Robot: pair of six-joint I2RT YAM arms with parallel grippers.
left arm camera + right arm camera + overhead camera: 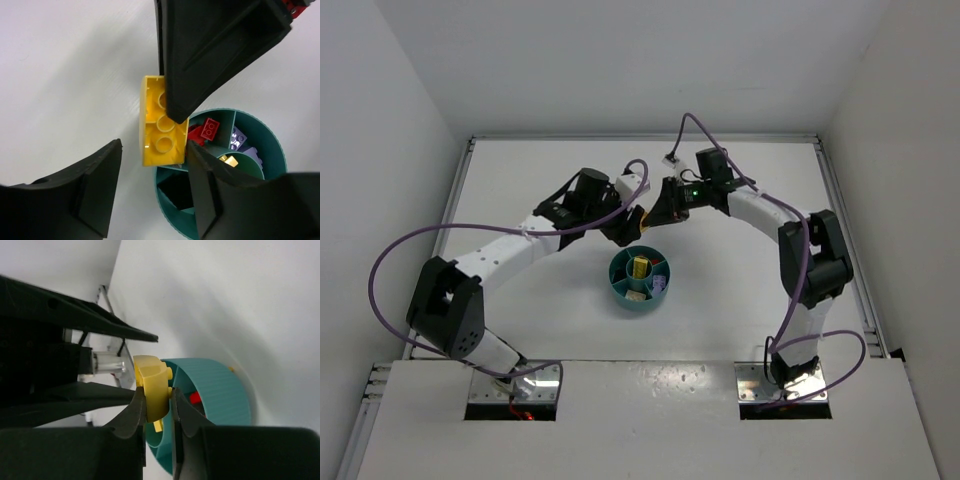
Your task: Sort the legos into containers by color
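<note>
Yellow brick (152, 390) pinched in right gripper (159, 405).
Left gripper (150, 185) wide, just beside; above teal dish (272, 145) far rim.

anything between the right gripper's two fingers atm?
Yes: a yellow lego brick sits pinched between the right gripper fingers, shown in the right wrist view.

Right tool (159, 412) pinches yellow lego (152, 387) beside teal dish (220, 390).

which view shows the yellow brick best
The left wrist view: the yellow brick shows its hollow underside beside the teal dish. The right wrist view shows it edge-on, pinched by the right gripper. From the top view the arms hide it.
</note>
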